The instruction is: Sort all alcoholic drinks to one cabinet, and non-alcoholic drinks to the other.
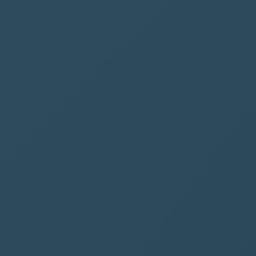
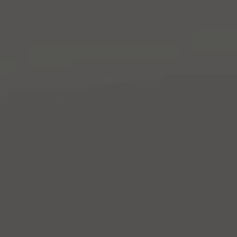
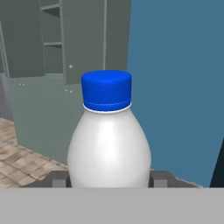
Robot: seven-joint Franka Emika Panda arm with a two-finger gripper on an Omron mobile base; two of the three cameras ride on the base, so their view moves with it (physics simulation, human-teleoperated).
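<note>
The white bottle (image 3: pixel 109 148) with the blue cap (image 3: pixel 106 91) stands dead centre in the hand view, upright to that camera, its rounded body swelling from a narrow neck down toward the bottom of the frame. The gripper (image 3: pixel 109 179) has it: one dark fingertip (image 3: pixel 58 179) shows at the lower left of the bottle, the other at the lower right, both pressed against the widest part of the body, so the claw is closed about the bottle at a middling width. It is one of the non-alcoholic drinks, so it belongs in that cabinet.

Behind it, in the upper left, a grey-green cabinet (image 3: pixel 52 65) with open shelves runs down to a tiled floor (image 3: pixel 17 153) at the lower left; a flat blue panel (image 3: pixel 175 87) takes up the right side. I cannot tell from here whether the bottle rests on anything or hangs in the air. Both base views are flat colour and give me nothing.

As for handling — it looks like smooth plastic, light, and not fragile, though probably a touch springy under pressure. The glossy skin and the curve could let it slip or swivel between the pads. The belly is the sensible place to take it; the tapering shoulder would squeeze it out — and the cap gives too little purchase.
</note>
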